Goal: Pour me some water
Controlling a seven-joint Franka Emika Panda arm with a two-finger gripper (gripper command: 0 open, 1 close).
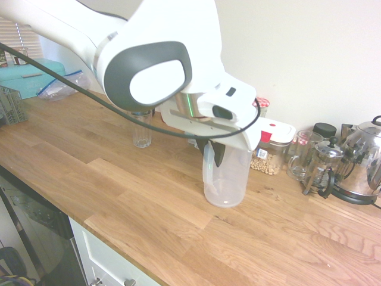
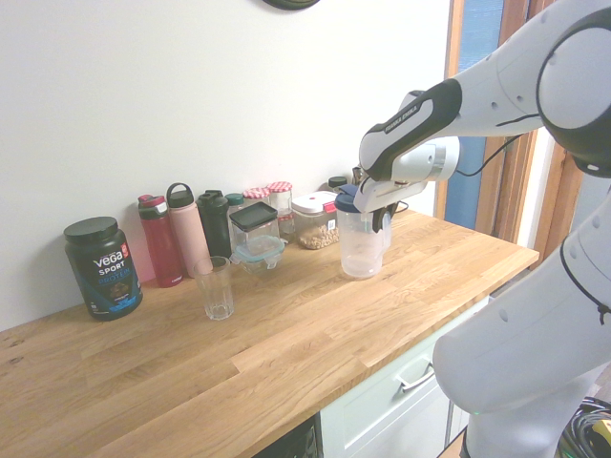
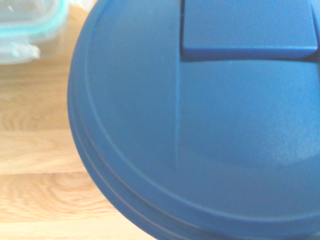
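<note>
The gripper [image 1: 218, 163] is pinching the jug [image 1: 231, 182] shut-fingered by its handle [image 1: 208, 173], the best hold; stiff plastic, probably weighing heavily forward when tipping.

A home kitchen — a pale wooden butcher-block worktop [image 2: 286, 343] over white cabinet fronts [image 2: 396, 391], with a shiny rounded metal kettle [image 1: 360, 161] and a small glass French press [image 1: 324, 161] along the wall.

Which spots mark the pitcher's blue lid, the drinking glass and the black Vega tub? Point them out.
Blue lid [image 3: 135, 125]: wrist view, on its flat top.
Drinking glass [image 2: 217, 291]: second exterior view, on its side wall.
Black Vega tub [image 2: 105, 272]: second exterior view, on its front label.
</note>
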